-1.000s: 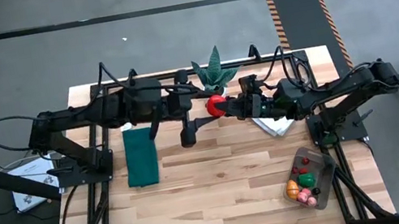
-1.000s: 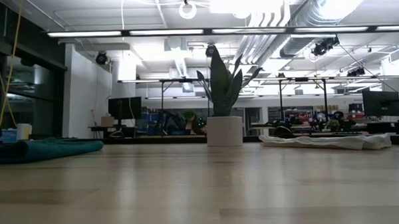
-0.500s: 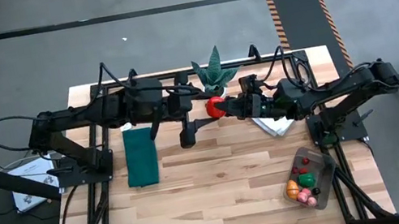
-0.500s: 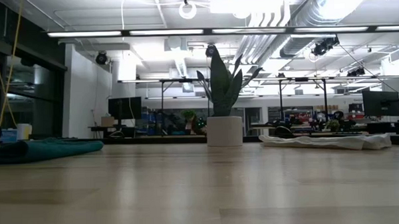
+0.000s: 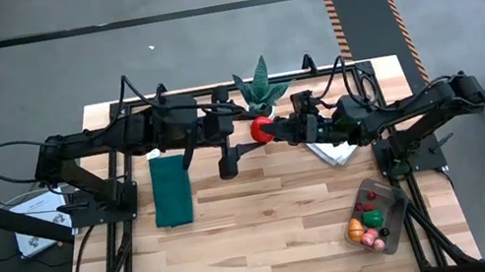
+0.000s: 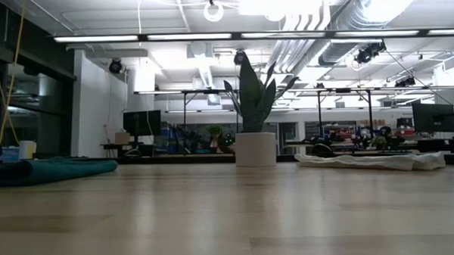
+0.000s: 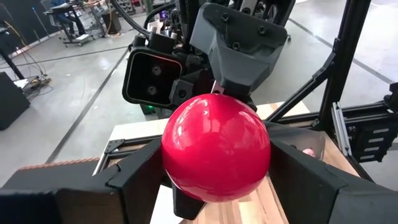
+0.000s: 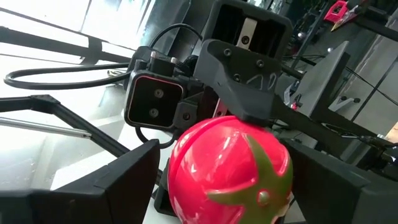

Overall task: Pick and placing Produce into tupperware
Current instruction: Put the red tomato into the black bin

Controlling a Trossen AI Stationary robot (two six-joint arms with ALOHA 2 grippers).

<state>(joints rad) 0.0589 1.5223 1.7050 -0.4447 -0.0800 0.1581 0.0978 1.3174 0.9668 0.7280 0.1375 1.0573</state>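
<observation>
Red tomato [image 5: 261, 129] gripped between both end effectors mid-air.

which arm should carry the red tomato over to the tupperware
Right, probably. Both the left gripper and right gripper meet at the red tomato, held up beside the potted plant. The tupperware sits at the table's near right corner, on the right arm's side.

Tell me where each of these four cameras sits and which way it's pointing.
High view: overhead, straight down on the table; both arms show.
Low view: table height, level toward the plant; no arm shows.
Left wrist view: past the left gripper at the red tomato.
Right wrist view: past the right gripper.
Shared: both wrist views show that tomato, with the other gripper behind.
</observation>
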